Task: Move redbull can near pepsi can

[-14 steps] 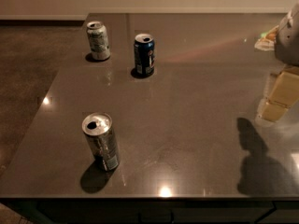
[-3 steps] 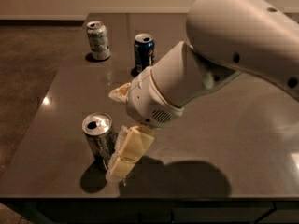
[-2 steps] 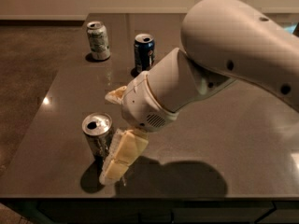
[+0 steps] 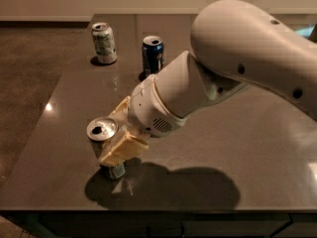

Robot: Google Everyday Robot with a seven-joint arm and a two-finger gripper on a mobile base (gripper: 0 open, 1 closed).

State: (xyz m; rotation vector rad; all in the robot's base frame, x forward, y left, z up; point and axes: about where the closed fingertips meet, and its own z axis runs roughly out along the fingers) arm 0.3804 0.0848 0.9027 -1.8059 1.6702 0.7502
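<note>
The redbull can [image 4: 102,131], silvery-grey with a silver top, stands near the table's front left. My gripper [image 4: 111,140] is down at this can, reaching in from the right and covering the can's middle and right side. Only the can's top and its base show. The pepsi can [image 4: 152,56], dark navy with a silver top, stands upright at the back of the table, well beyond the gripper. My big white arm [image 4: 237,68] stretches across from the upper right.
A pale whitish-green can [image 4: 104,42] stands at the back left, left of the pepsi can. The dark glossy table [image 4: 257,148] has its left edge close to the redbull can and its front edge just below it.
The arm came in from the right edge to the redbull can. In the last second the gripper slid further left and down over the can's side. The can has stayed in its place.
</note>
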